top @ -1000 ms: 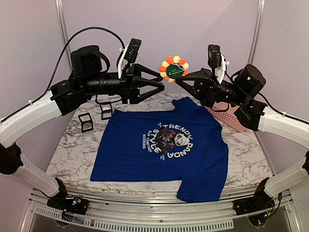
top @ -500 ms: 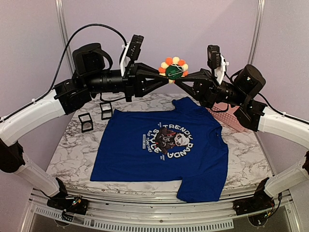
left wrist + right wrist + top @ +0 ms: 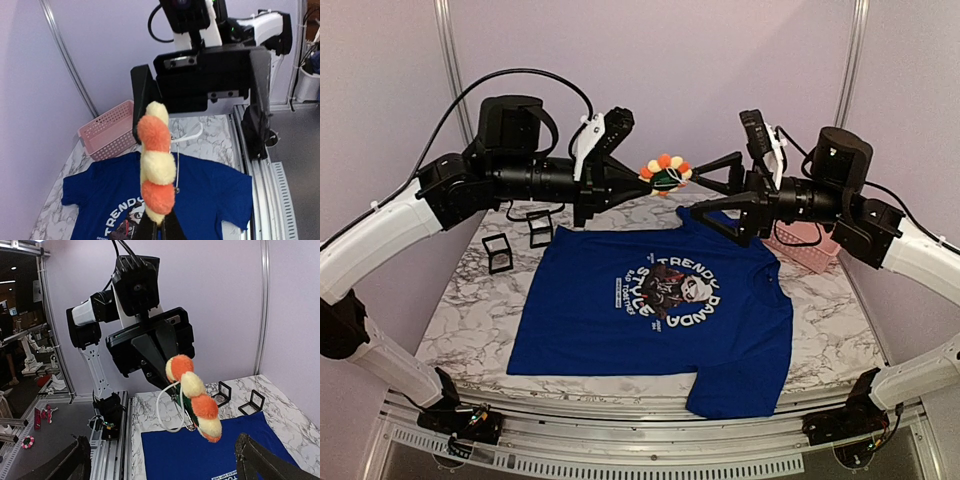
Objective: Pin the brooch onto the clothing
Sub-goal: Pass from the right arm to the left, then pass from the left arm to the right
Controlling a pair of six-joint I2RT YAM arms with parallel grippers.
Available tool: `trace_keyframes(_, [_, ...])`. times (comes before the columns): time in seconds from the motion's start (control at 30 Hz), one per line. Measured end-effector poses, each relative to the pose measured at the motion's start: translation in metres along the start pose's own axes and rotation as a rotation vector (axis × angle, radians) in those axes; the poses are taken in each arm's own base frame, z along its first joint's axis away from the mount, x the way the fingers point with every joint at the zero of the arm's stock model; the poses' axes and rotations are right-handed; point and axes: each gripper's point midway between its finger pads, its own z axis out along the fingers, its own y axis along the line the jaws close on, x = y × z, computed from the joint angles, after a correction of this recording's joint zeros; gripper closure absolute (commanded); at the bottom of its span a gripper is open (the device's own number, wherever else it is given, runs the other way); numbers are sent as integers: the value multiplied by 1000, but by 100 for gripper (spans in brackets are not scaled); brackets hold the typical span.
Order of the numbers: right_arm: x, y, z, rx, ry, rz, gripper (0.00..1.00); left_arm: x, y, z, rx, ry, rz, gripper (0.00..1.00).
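Brooch [image 3: 665, 176] hangs high over the far edge of the shirt [image 3: 620, 330] in the top view, pinched tight in the left gripper [image 3: 646, 180]. The right gripper [image 3: 717, 190] sits just beside it, jaws wide apart, holding nothing. A bump from it could knock the brooch loose. Down on the shirt there is lots of free room, but the basket [image 3: 812, 252] is near the right arm.

From the left wrist, the pinch is only on one end, so the brooch may slip or spin.

From the right wrist, a white loop [image 3: 165, 412] sticks out and could snag.

Orange-and-yellow brooch [image 3: 665, 176], royal blue shirt [image 3: 585, 320], pink basket [image 3: 807, 251], white-grey marbled table [image 3: 470, 310]
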Motion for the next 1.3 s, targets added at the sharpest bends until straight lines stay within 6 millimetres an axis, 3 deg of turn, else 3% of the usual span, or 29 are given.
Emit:
trace_keyframes(0.1, [7, -1, -15, 79, 72, -23, 1, 29, 7, -9, -51, 183, 89, 100])
trace_keyframes(0.23, [8, -3, -26, 147, 140, -56, 5, 48, 13, -15, -67, 338, 131, 100])
trace_keyframes(0.37, [7, -10, -19, 156, 182, -93, 10, 71, 12, -13, -52, 470, 125, 100])
trace_keyframes(0.5, [13, -19, -1, 131, 226, -119, 28, 93, -1, -16, -11, 566, 121, 100])
trace_keyframes(0.8, [51, -21, 29, -19, 319, -90, 41, 96, -13, -17, 24, 583, 128, 100])
trace_keyframes(0.9, [51, -16, 31, -59, 312, -86, 48, 96, -13, -17, 28, 582, 129, 100])
trace_keyframes(1.07, [49, -11, 34, -96, 285, -84, 50, 95, -14, -17, 33, 580, 128, 100])
trace_keyframes(1.2, [56, -14, 39, -108, 293, -70, 51, 95, -16, -16, 43, 574, 125, 100])
trace_keyframes(1.3, [64, -17, 43, -112, 305, -52, 58, 94, -17, -16, 47, 572, 124, 100])
